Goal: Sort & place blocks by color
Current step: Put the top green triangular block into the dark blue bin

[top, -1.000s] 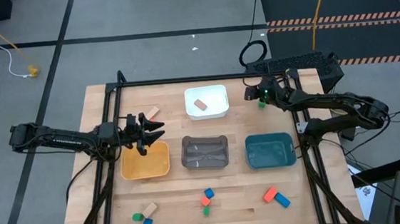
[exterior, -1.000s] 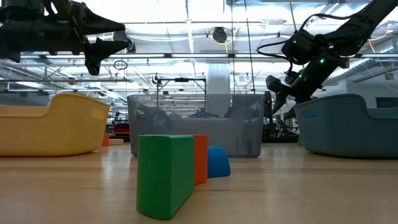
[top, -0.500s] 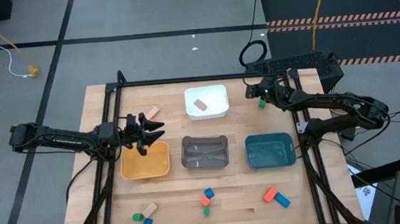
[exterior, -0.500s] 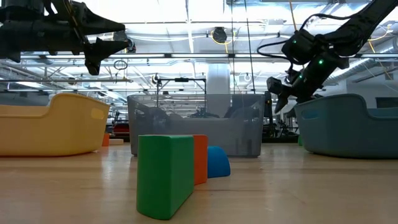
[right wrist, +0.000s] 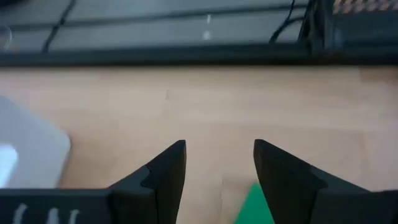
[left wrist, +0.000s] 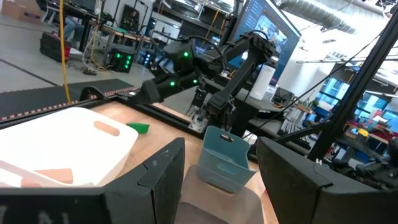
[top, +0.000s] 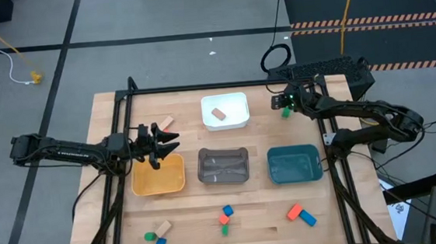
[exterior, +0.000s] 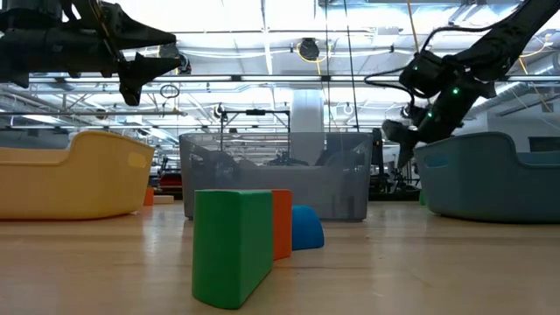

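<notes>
Take the grey tray (top: pixel 223 167) at the middle of the tabletop (top: pixel 116 216) as the landmark. The white tray (top: pixel 225 111) sits behind it with one tan block (top: pixel 218 114) inside. The yellow tray (top: pixel 158 176) is just to its left and the teal tray (top: pixel 295 165) just to its right. Another tan block (top: pixel 165 123) lies on the wood behind the yellow tray, left of the white tray. A small green block (top: pixel 285 113) lies behind the teal tray, right of the white tray.

In front of the grey tray, near the front edge, lies a tight cluster of a blue block (top: pixel 227 211), a red-orange block (top: pixel 223 219) and a green block (top: pixel 224 230); in the low view the green one (exterior: pixel 232 247) hides most of the other two. Front left of the tray are a tan block (top: pixel 163 227), a green block (top: pixel 148 236) and a blue block (top: pixel 161 242). Front right are a red-orange block (top: pixel 294 212) and a blue block (top: pixel 308 218), touching.

The left arm reaches in from the left side, and its left pincer (top: pixel 166 142) hangs over the back rim of the yellow tray, raised well above it. Its fingers stand apart with nothing between them.

The right arm bends in from the right, and its right pincer (top: pixel 285 102) points down at the green block behind the teal tray, right above it. In the right wrist view its fingers (right wrist: pixel 163 174) are spread, and the green block (right wrist: pixel 254 203) lies between them and is not gripped.
</notes>
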